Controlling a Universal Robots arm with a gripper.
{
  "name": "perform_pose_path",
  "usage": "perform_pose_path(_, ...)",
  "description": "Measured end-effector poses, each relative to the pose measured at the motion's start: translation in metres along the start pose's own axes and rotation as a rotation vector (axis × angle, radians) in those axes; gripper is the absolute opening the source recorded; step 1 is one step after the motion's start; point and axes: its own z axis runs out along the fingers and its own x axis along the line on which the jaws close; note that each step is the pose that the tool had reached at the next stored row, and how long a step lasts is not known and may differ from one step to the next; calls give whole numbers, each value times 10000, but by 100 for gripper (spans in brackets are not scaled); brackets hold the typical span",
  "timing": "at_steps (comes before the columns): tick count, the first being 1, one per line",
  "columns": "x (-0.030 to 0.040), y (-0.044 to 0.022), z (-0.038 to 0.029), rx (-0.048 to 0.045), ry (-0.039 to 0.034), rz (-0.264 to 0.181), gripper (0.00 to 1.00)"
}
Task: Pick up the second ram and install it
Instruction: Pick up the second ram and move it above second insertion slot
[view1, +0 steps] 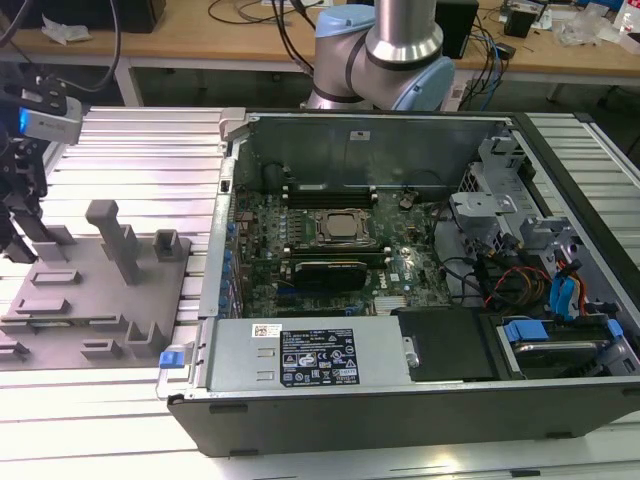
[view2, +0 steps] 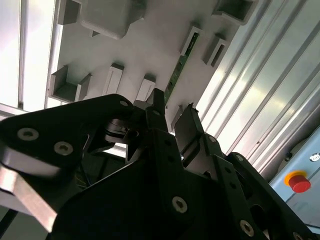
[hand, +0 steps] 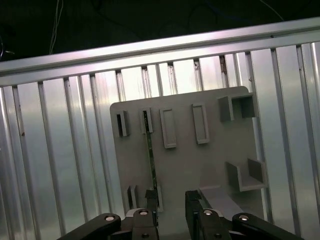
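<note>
**Gripper held open over the memory stick in its tray**

In the exterior view, the gripper (view1: 20, 225) was seen above a grey tray (view1: 100, 300) of slotted holders. The tray lay on the ribbed metal table (view1: 120, 150), to the exterior view's left of the open computer case (view1: 400, 400).

In the first wrist view, the memory stick (hand: 149, 155) was seen standing on its long edge on the tray (hand: 200, 165), with each end seated in a small slotted block. The gripper (hand: 171, 200) was held with its two fingers (hand: 151, 201) apart and nothing clamped between them. The near end of the stick lay just beside one finger and was not centred in the gap. Whether it was touched could not be told.

In the second wrist view, the green board (view2: 176, 74) was seen running away from the gripper (view2: 172, 117), and the fingers were again spread.

The stick was judged to be light, stiff and thin, with smooth faces that could slip under a weak grip. It was also judged brittle if bent or twisted, and its chips and contact edge were thought easily damaged. It was judged best taken across its two flat faces, near the middle of its length and close to the upper edge, with moderate force.
</note>
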Motion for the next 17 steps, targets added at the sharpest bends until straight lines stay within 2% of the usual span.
perform_pose_path(17,-1,0,119,-1,1,0,36)
